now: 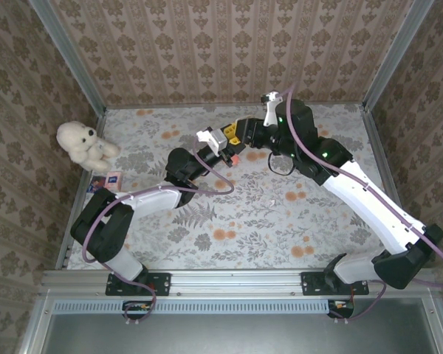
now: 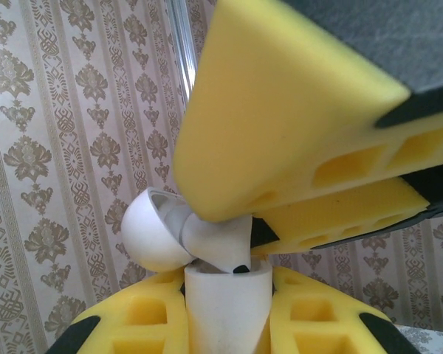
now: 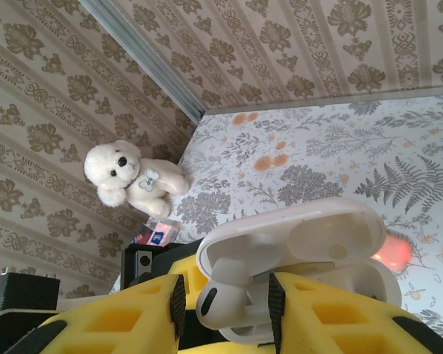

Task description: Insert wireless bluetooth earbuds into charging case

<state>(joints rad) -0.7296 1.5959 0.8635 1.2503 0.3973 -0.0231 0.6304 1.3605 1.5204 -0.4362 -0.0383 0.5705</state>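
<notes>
My left gripper is shut on the body of a white charging case and holds it upright above the table. Its rounded lid is flipped open to the left. My right gripper is open around a white earbud. The bud's dark-tipped stem points down at the case's open mouth and touches the rim. In the right wrist view the open case sits just behind the bud. The right gripper's yellow fingers come in from the upper right.
A small orange-red rounded item lies on the floral table under the grippers. A white teddy bear and a small card sit at the left wall. Patterned walls close in the back and sides.
</notes>
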